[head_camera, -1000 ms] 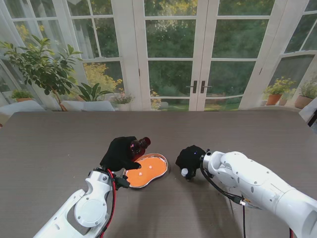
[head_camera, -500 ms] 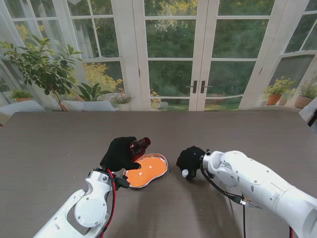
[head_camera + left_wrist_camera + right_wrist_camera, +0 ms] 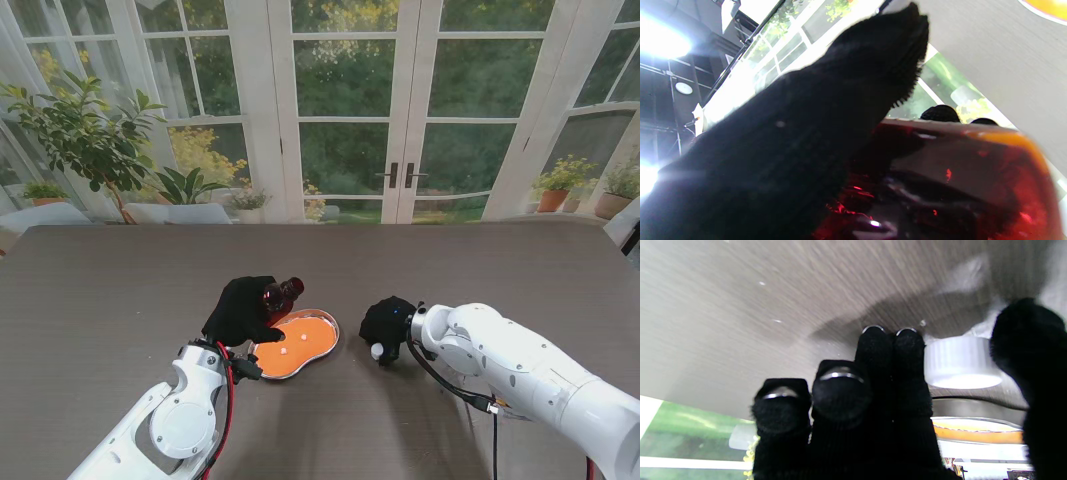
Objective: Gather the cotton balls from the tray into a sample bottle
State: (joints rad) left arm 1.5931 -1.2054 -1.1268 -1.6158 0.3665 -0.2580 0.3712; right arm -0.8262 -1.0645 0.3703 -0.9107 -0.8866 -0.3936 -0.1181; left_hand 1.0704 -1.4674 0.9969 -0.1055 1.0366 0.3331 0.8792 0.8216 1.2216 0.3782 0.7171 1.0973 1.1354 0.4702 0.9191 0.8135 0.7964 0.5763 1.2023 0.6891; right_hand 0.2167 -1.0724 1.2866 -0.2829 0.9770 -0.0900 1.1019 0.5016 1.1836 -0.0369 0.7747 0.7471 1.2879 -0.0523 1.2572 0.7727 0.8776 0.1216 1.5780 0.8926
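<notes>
- Left hand (image 3: 240, 310), black-gloved, on a white arm with red cabling rising from the near left corner of the view: fingers wrapped around a dark red translucent sample bottle (image 3: 280, 294), held tilted above the near left part of the tabletop with its neck toward the far right. Position unchanged from a second ago. In the left wrist view the bottle (image 3: 957, 180) fills the lower right under a gloved finger (image 3: 846, 110).
- Orange kidney-shaped tray with a silver rim (image 3: 322, 343), lying on the dark wood-grain tabletop (image 3: 120, 290), just right of the left hand. Two small white cotton balls (image 3: 285, 350) lie on its orange floor; unmoved.
- Right hand (image 3: 388, 322), black-gloved, on a white arm from the near right corner: thumb and fingers pinched on a white ribbed round bottle cap (image 3: 377, 351), just right of the tray. The cap now sits slightly farther right and nearer to me than a second ago. In the right wrist view the cap (image 3: 960, 361) sits between the fingers (image 3: 907, 373) and the thumb; whether it touches the tabletop cannot be told.
- Far edge of the tabletop: glazed white-framed doors (image 3: 400, 110), leafy potted plant (image 3: 85, 130) at the far left.
</notes>
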